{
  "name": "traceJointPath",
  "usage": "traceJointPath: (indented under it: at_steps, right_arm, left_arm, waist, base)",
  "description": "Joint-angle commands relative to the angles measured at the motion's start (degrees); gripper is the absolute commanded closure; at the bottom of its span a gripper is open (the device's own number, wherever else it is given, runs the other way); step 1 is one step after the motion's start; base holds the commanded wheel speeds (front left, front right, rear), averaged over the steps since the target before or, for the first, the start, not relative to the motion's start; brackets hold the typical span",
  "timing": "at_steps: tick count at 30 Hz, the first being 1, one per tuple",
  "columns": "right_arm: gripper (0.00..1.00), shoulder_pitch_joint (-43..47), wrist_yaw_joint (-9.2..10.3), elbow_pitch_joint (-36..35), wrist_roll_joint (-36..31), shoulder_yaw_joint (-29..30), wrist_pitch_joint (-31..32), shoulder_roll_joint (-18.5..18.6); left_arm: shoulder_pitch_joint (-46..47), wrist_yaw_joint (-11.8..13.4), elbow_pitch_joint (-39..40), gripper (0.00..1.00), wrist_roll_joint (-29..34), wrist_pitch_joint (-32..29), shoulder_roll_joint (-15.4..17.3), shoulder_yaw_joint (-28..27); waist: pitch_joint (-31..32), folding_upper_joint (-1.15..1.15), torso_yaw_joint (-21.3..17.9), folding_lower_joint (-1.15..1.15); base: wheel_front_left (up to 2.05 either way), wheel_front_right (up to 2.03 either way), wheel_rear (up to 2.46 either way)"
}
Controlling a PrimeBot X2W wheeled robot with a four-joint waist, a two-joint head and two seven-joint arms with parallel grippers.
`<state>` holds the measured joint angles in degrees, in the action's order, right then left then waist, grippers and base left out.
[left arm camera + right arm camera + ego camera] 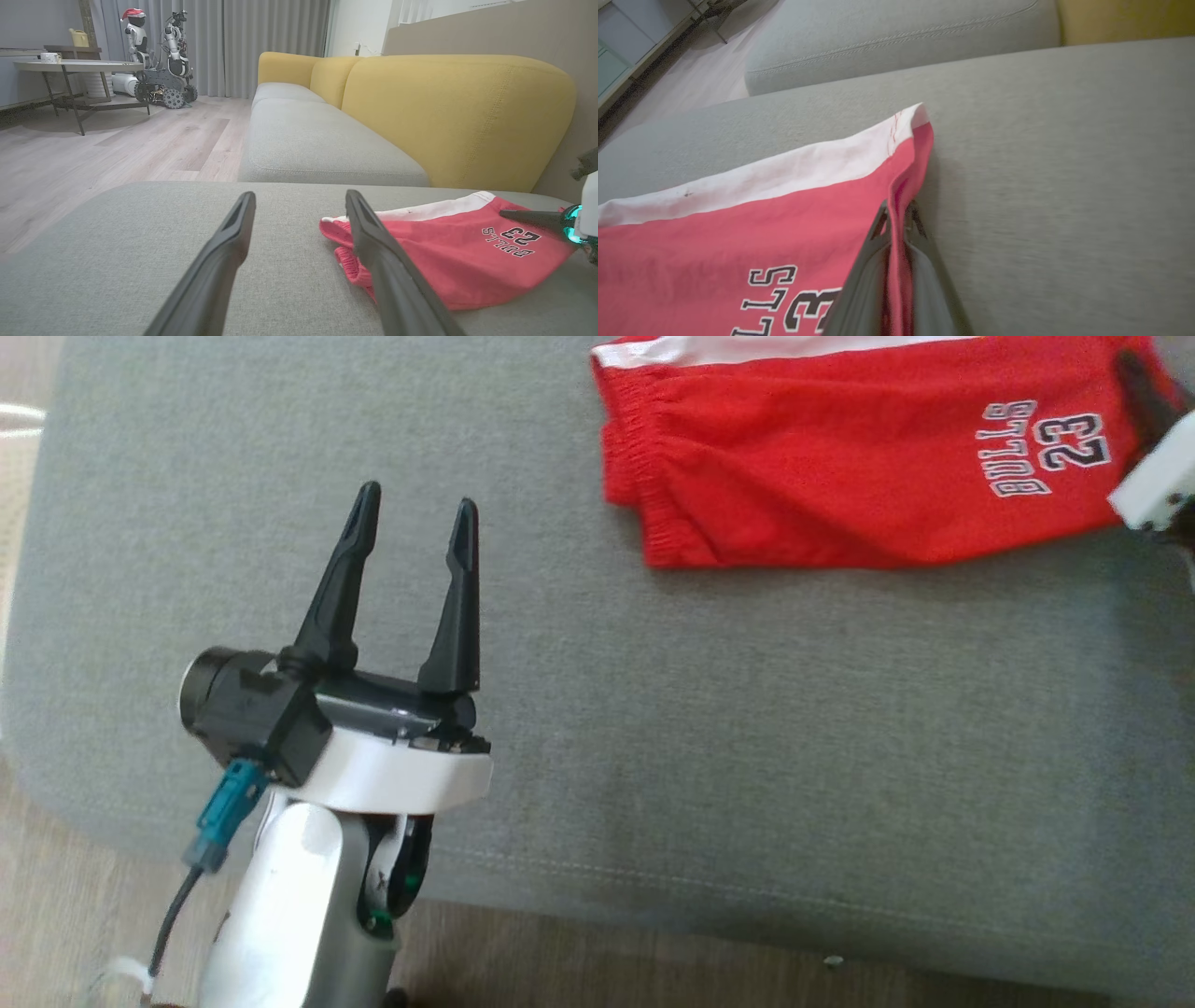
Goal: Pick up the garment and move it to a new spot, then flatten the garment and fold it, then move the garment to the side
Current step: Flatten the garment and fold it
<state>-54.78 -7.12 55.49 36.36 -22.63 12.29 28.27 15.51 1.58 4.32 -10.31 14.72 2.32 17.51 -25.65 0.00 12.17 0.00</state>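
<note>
The garment (840,476) is red with a white band, ribbed red edges and black white-outlined "BULLS 23" lettering. It lies folded at the far right of the grey cushion (709,728). My right gripper (1128,369) comes in from the right edge, and in the right wrist view it (896,224) is shut on a red fold at the garment's (738,233) corner. My left gripper (417,502) is open over bare cushion, to the left of the garment and apart from it. In the left wrist view the garment (448,261) shows behind its right finger, and the right gripper (507,214) touches the garment's far side.
The grey cushion's front edge (653,896) drops to a wooden floor (75,896). Behind the cushion stand a yellow sofa backrest (458,116) and another grey seat (317,144). Far off across the floor are a round table (74,67) and parked robots (163,60).
</note>
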Motion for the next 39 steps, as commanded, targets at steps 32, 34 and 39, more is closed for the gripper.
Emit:
traceJointPath:
  at_steps: [32,34,39]
  right_arm:
    - [1.00,0.8,-0.36,-20.6,-10.3,-7.2,11.0,-11.7]
    - [1.00,1.1,-0.36,-20.1,-10.6,-7.0,11.3,-14.0]
    - [1.00,1.6,-0.36,-18.3,-10.9,-7.5,11.5,-18.5]
  left_arm:
    - [-3.1,0.9,0.1,0.00,-1.4,0.3,0.6,0.0]
    - [-2.9,0.9,0.1,0.00,-1.8,0.3,0.6,0.4]
    - [-2.5,1.1,-0.3,0.00,-2.2,0.3,0.6,1.0]
  waist:
    - [7.0,0.00,-2.7,0.00]
    - [6.6,0.00,-2.1,0.00]
    - [6.2,0.00,-1.0,0.00]
  base:
    - [0.00,0.00,0.00]
    - [0.00,0.00,0.00]
    - [0.00,0.00,0.00]
